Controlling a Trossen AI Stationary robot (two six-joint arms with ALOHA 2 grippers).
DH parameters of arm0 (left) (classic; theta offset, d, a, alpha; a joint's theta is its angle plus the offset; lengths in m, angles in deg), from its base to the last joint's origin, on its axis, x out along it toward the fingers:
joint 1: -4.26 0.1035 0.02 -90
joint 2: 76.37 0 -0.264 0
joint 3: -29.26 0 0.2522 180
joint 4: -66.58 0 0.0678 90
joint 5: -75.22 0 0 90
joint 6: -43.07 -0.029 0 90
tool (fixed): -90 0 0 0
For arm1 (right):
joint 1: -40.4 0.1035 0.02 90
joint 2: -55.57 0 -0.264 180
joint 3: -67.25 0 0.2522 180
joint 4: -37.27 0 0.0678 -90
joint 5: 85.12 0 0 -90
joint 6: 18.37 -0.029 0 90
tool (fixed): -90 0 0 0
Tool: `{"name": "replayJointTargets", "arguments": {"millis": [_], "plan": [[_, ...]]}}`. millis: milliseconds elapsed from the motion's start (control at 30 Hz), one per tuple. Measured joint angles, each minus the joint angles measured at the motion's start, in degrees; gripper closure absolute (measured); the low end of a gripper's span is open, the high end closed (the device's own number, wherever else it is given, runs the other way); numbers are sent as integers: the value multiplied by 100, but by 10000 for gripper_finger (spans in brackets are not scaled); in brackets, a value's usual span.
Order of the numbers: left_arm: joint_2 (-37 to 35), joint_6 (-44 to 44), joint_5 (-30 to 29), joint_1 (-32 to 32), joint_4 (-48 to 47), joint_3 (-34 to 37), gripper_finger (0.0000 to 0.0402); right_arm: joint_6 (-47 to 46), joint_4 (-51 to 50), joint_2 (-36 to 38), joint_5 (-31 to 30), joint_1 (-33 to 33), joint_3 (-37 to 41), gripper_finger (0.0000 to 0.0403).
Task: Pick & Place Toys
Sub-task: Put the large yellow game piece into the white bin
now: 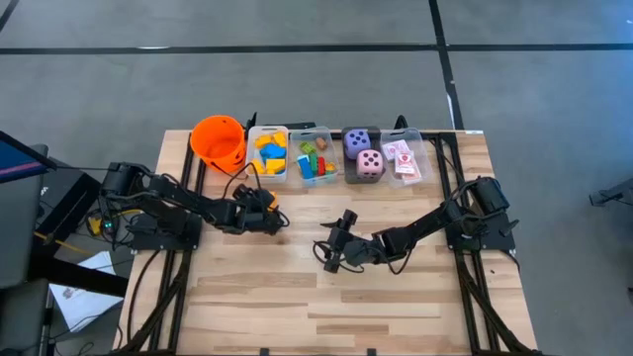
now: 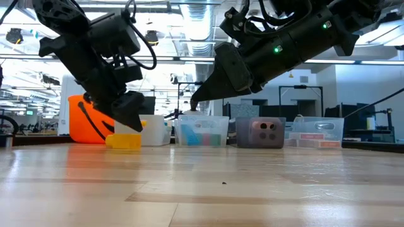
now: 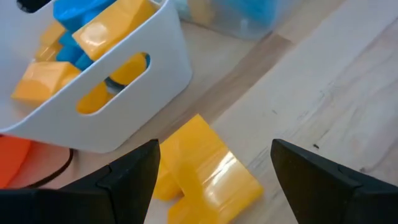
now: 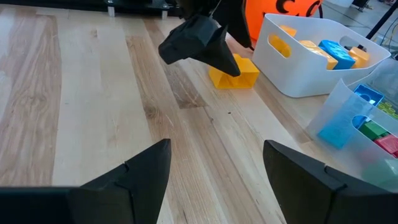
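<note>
Left gripper [image 1: 278,220] sits low over the wooden table [image 1: 396,297], just in front of the white bin [image 1: 268,153]; fingers [image 3: 134,171] spread wide, nothing held. Between and just beyond them, on the table, lies a yellow block [image 3: 208,171], lying flat on the boards, close to the white bin's handled wall but not touching it. Low view shows the same yellow block resting on the table surface directly under the left fingertips; contact between finger and block cannot be told. White bin holds more yellow and blue blocks [image 1: 270,150]. Orange bucket [image 1: 219,139] stands at the left end of the row, beside the white bin. Next along, a clear bin [image 1: 315,156] with mixed blocks in blue, green, red and yellow [image 1: 314,160]; then a dark tray [image 1: 348,173] carrying the purple die [image 1: 357,142] behind and the pink die [image 1: 370,163] in front; last, a clear bin [image 1: 427,156] with red-patterned playing cards [image 1: 403,160]. Right gripper [image 1: 329,249] hangs near the table's middle, raised off the surface, pointing toward the left arm; its fingers [image 4: 134,177] stand well apart and carry nothing. From its wrist, the left gripper shows as a dark shape over the yellow block.
</note>
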Motion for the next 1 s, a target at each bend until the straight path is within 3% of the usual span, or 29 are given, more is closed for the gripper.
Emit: {"name": "replayJointTargets", "arguments": {"millis": [133,333,767,1000], "plan": [[0,-63,-22,13,104,-4,105,13,-2,0,0,0,0,154],[0,741,-22,13,111,-4,105,13,-2,0,0,1,0,154],[0,752,-28,94,229,-11,104,11,-2,0,0,2,0,154],[0,781,-28,94,271,-11,59,9,-4,0,0,4,0,154]]}}
